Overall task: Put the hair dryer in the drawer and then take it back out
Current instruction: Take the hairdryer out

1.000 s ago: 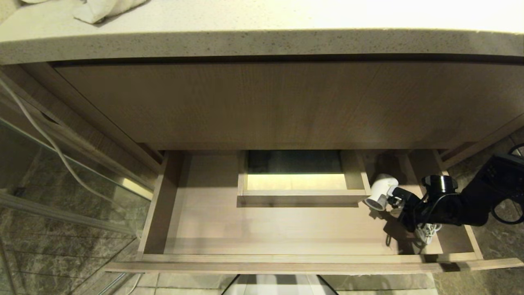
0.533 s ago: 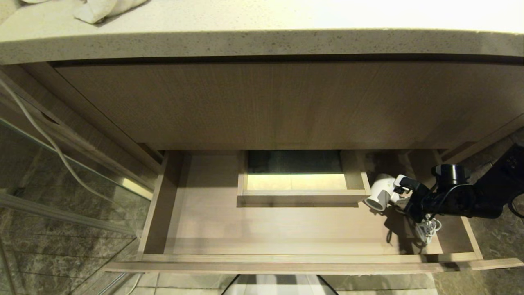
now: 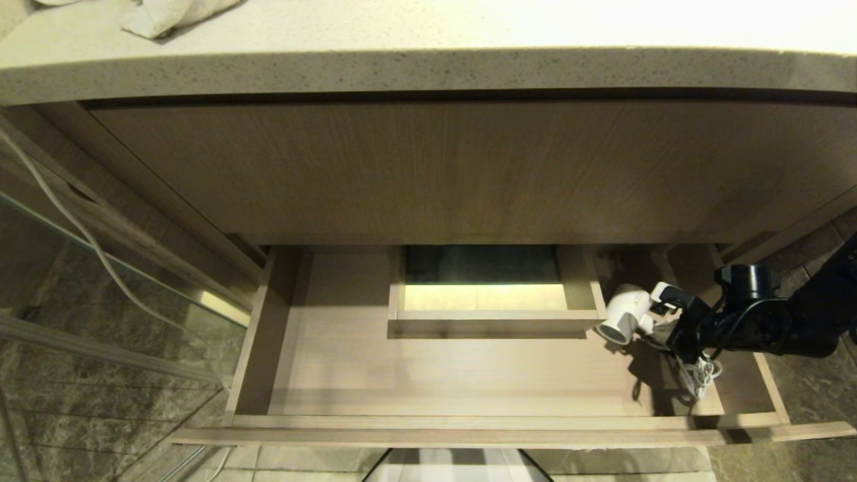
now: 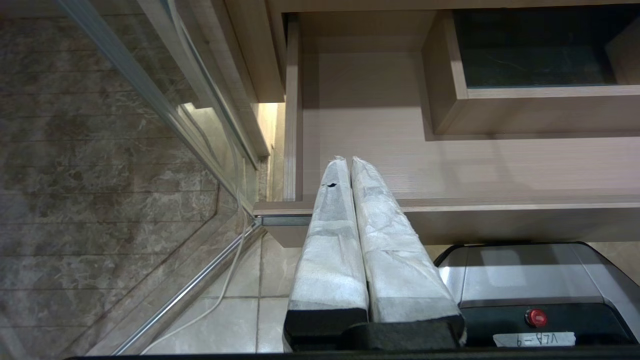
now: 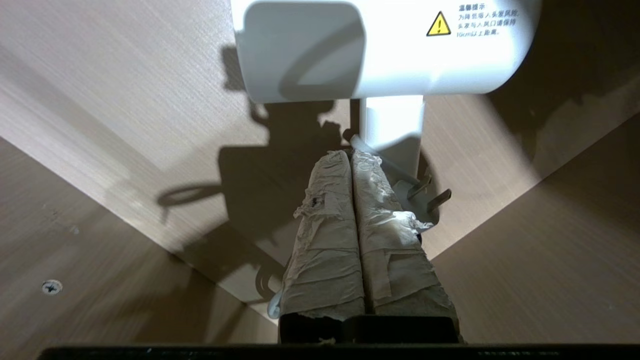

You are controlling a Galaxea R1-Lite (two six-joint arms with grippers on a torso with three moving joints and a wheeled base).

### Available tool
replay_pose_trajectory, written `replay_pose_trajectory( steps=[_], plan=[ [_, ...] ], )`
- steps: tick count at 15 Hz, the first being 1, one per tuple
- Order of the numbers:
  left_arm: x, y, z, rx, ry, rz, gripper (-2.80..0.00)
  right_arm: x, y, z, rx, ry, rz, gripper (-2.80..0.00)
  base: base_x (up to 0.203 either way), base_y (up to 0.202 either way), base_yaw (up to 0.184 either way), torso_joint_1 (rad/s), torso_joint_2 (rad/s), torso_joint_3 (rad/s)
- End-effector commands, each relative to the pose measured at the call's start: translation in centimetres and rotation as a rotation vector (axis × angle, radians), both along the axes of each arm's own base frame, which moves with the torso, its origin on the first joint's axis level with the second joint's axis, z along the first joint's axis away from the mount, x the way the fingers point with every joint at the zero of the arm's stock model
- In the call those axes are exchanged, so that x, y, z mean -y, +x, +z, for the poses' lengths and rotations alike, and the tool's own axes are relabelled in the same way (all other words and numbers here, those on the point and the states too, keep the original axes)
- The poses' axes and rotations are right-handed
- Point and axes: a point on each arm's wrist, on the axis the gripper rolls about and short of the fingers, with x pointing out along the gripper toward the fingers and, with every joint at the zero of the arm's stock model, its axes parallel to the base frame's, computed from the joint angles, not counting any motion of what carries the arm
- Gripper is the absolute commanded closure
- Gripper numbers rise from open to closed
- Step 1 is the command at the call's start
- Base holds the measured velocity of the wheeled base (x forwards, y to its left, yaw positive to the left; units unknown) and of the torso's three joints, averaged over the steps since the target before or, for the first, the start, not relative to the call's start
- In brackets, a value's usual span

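The white hair dryer [image 3: 622, 314] lies on the floor of the open drawer [image 3: 469, 422] at its right, beside the boxed cut-out, grille toward the front. Its barrel with the yellow warning label [image 5: 400, 45] fills the far end of the right wrist view. My right gripper [image 3: 659, 294] [image 5: 351, 154] is shut, its taped tips at the end of the handle [image 5: 392, 125]. The cord runs under them to the plug [image 5: 425, 197]. I cannot see anything pinched between them. My left gripper [image 4: 349, 160] is shut and parked over the drawer's front left corner [image 4: 280, 212].
A boxed cut-out [image 3: 492, 298] sits at the drawer's back middle. The bundled cord [image 3: 699, 375] lies near the front right. A towel [image 3: 167, 13] rests on the countertop [image 3: 428, 67] above. A glass panel [image 3: 100, 301] and loose cable [image 3: 67, 214] stand at the left.
My right gripper, still shut, has risen a little. The hair dryer has hardly shifted. The left arm has not moved.
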Motion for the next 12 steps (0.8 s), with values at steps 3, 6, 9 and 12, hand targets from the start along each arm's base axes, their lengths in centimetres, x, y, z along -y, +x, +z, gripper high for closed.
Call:
replay_pose_trajectory(
  steps=[3, 6, 9, 12],
  plan=[
    [0.0, 0.0, 0.0, 0.001, 0.000, 0.000, 0.00, -0.1, -0.2, -0.1, -0.007, -0.005, 0.008, -2.80, 0.000, 0.000, 0.000, 0.000, 0.00, 0.000],
    [0.0, 0.0, 0.0, 0.002, 0.000, 0.000, 0.00, 0.0, 0.2, -1.7, -0.029, 0.001, 0.009, -2.80, 0.000, 0.000, 0.000, 0.000, 0.00, 0.000],
    [0.0, 0.0, 0.0, 0.002, 0.000, 0.000, 0.00, 0.3, 1.1, -2.1, 0.010, -0.013, 0.010, -2.80, 0.000, 0.000, 0.000, 0.000, 0.00, 0.000],
    [0.0, 0.0, 0.0, 0.000, 0.000, 0.000, 0.00, 0.3, 1.4, -2.8, 0.002, -0.013, 0.012, -2.80, 0.000, 0.000, 0.000, 0.000, 0.00, 0.000]
  ],
)
